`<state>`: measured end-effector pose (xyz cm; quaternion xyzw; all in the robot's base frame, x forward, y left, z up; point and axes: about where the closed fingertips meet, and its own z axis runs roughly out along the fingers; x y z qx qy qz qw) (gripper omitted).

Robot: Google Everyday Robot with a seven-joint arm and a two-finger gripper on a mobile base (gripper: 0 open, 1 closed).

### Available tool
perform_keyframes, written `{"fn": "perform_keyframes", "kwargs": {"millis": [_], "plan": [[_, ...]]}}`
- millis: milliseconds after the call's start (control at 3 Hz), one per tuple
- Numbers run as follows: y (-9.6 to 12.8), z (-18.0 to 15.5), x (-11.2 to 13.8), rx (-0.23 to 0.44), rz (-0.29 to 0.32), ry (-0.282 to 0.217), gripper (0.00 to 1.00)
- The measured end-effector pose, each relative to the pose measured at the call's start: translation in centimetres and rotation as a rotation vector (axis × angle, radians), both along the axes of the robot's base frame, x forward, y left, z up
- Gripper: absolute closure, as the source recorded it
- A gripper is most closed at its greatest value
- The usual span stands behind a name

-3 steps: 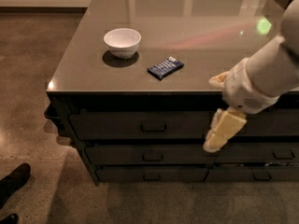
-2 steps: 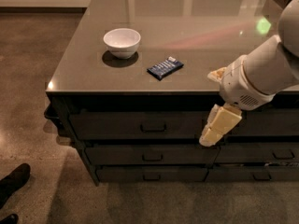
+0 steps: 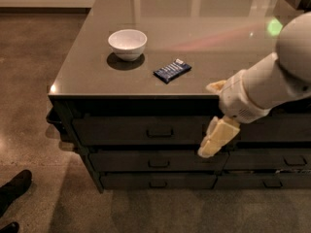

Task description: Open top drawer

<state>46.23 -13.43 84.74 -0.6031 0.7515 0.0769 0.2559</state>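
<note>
The gripper (image 3: 214, 141) is hanging just right of the handle (image 3: 160, 132) on the top drawer (image 3: 116, 130), under the counter's near edge; its fingers are spread wide. It should be sliding left, hooking the handle, then pulling straight outward.

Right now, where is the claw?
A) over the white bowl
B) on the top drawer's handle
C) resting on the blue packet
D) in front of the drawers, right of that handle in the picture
D: the claw hangs in front of the top drawer, apart from its handle, which lies to the claw's left in the picture.
</note>
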Motion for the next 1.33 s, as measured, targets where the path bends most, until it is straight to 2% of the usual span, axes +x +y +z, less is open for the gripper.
{"fn": "perform_keyframes", "kwargs": {"millis": [333,667,1000,1333], "plan": [[2.1,-3.4,0.7,0.056,0.058,-0.015,0.00],[3.3,-5.3,0.9,0.081,0.115,-0.014,0.00],[3.3,-5.3,0.9,0.081,0.115,-0.014,0.00],[4.6,-7.5,0.8,0.116,0.141,0.008,0.00]]}}
